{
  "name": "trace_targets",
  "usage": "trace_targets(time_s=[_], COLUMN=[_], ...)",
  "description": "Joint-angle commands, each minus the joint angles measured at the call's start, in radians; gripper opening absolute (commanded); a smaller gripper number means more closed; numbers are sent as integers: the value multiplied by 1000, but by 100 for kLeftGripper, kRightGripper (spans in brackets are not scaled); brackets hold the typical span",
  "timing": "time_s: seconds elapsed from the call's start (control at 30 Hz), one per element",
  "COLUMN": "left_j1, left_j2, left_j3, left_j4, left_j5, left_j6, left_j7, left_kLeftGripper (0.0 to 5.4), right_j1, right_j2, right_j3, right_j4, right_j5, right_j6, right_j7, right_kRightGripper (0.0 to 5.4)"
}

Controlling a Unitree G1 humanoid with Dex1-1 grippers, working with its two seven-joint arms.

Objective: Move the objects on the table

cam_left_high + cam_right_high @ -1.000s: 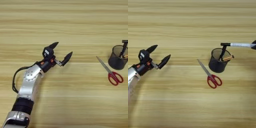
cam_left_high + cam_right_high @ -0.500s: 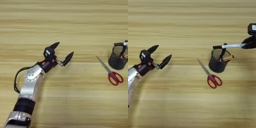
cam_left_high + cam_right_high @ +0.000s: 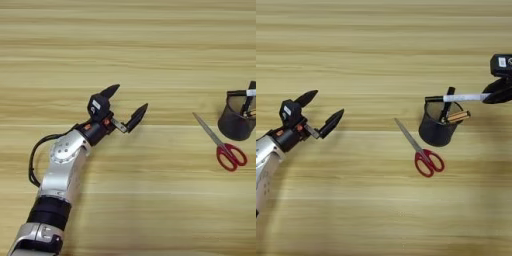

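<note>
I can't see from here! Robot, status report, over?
Left gripper open, idle over bare table. Right gripper holds white marker across pen cup. Scissors beside cup, untouched.

Pen cup [image 3: 439,131] stood on surface [image 3: 381,45], far right of left claw [image 3: 320,111]. Scissors [image 3: 420,150] lay just left-front of cup. Marker [image 3: 456,98] lay across cup rim, left of right claw [image 3: 497,93].
</note>
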Motion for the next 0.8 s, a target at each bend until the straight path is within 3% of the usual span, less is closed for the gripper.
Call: trace_targets(time_s=[0.03,0.4,0.8], left_j1=[0,-7,-15], left_j2=[9,5,6], left_j3=[2,1,5], left_j4=[4,23,35], left_j5=[7,9,8], left_j6=[-6,-14,-18], left_j7=[-2,-4,-5], left_kLeftGripper=[540,540,540], right_j1=[6,-24,38], right_j2=[-3,-22,-68], right_j3=[-7,-68,-14], right_j4=[4,21,-2], right_j5=[11,50,62], right_j6=[2,28,25], right_j7=[6,7,12], right_kRightGripper=[75,75,75])
